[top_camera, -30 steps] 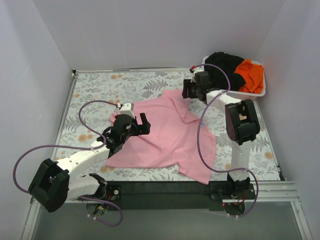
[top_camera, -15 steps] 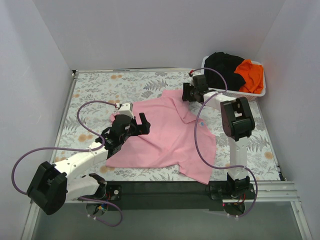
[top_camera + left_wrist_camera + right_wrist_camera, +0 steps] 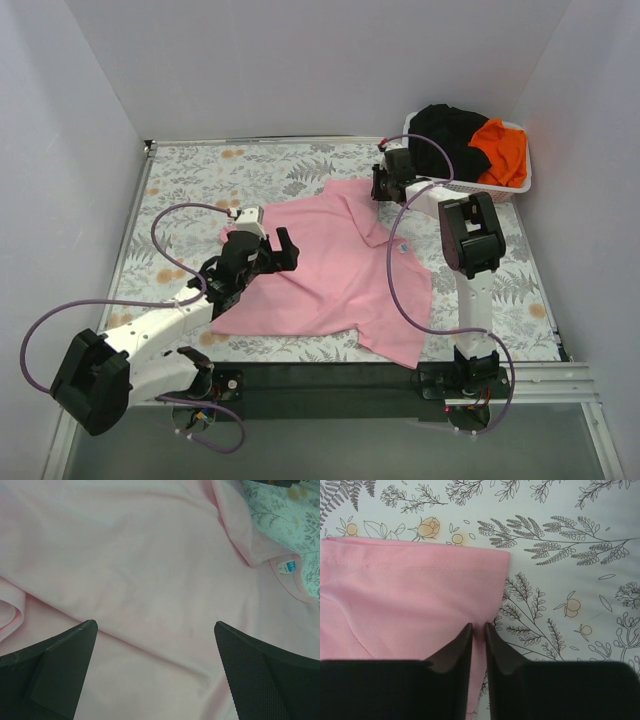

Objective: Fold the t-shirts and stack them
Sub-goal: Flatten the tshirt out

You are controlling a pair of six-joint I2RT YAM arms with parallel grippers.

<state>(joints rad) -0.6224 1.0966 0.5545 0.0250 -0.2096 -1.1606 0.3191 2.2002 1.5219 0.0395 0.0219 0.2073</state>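
The light pink t-shirt (image 3: 340, 270) lies spread and rumpled on the flowered table, collar toward the right. My left gripper (image 3: 287, 251) hangs open over its left part; in the left wrist view the two fingers of my left gripper (image 3: 155, 624) stand wide apart above the pink cloth (image 3: 140, 555). My right gripper (image 3: 380, 190) is at the shirt's far sleeve. In the right wrist view my right gripper (image 3: 479, 626) is closing on the pink sleeve (image 3: 410, 590) at its side edge near the hemmed corner. A black t-shirt (image 3: 445, 125) and an orange t-shirt (image 3: 503, 150) lie in the basket.
A white lattice basket (image 3: 520, 183) stands at the back right corner, just beyond my right gripper. White walls close in the table (image 3: 200, 175) on three sides. A small blue label (image 3: 289, 567) shows inside the pink collar.
My right gripper's jaws have come closer together on the sleeve edge, and that arm has shifted slightly toward the back. My left gripper stays open in about the same place.
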